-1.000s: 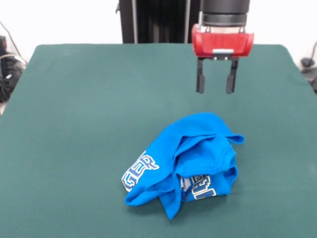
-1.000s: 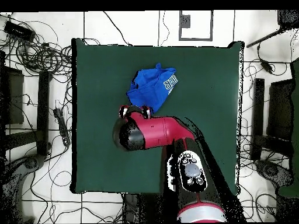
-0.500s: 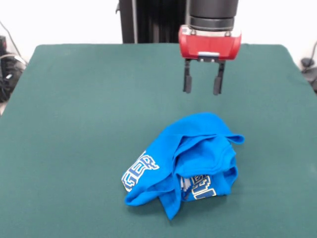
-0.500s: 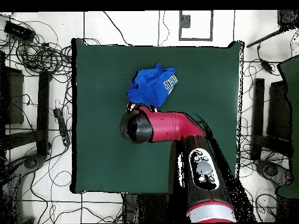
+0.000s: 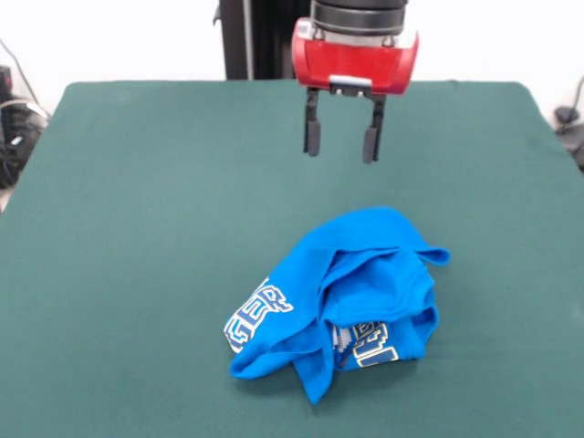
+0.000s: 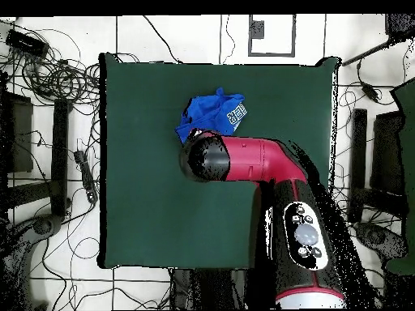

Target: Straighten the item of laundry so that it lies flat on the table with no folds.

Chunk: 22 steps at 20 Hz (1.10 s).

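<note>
Blue garment, front view: the item of laundry (image 5: 339, 299) lay crumpled in a heap on the table (image 5: 137, 228), below the fingertips and slightly toward the picture's right of them, apart from them.
Folds, front view: several layers were doubled over one another; a ridge ran across the upper part and a pointed flap hung toward the picture's bottom edge.
Lettering, front view: white block lettering showed in two broken patches, one at the heap's left side and one low on its right.
Gripper, front view: the gripper (image 5: 342, 143) hung above the cloth with nothing between its fingers.
Fingers, front view: two dark fingers (image 5: 312, 135) pointed straight down, spread apart with green cloth visible in the gap.
Housing, front view: a red housing sat directly above the fingers, under a black cylinder.
Garment, overhead view: the item of laundry (image 6: 212, 113) lay just beyond the arm's black end, partly covered by it along one edge.
Arm, overhead view: the red and black arm (image 6: 259, 166) lay across the table (image 6: 138, 202) and hid the fingers; their state could not be told from this view.
Surroundings, overhead view: cables (image 6: 57, 77) lay on the floor beside the table.
</note>
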Available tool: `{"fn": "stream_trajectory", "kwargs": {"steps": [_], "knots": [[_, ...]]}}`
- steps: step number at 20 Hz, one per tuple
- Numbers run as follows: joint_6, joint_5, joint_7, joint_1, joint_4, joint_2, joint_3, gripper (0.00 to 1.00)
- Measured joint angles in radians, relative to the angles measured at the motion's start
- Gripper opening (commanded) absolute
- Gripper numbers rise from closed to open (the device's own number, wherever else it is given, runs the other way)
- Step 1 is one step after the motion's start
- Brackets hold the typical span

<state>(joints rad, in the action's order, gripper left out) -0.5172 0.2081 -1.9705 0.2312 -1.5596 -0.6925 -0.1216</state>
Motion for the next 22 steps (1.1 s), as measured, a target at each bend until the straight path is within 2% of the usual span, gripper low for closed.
{"fn": "stream_trajectory", "kwargs": {"steps": [12,22], "knots": [[-0.002,-0.005,0.000,-0.007,0.105,0.021,0.000,1.00],[-0.002,-0.005,0.000,-0.009,0.149,0.069,0.000,1.00]]}}
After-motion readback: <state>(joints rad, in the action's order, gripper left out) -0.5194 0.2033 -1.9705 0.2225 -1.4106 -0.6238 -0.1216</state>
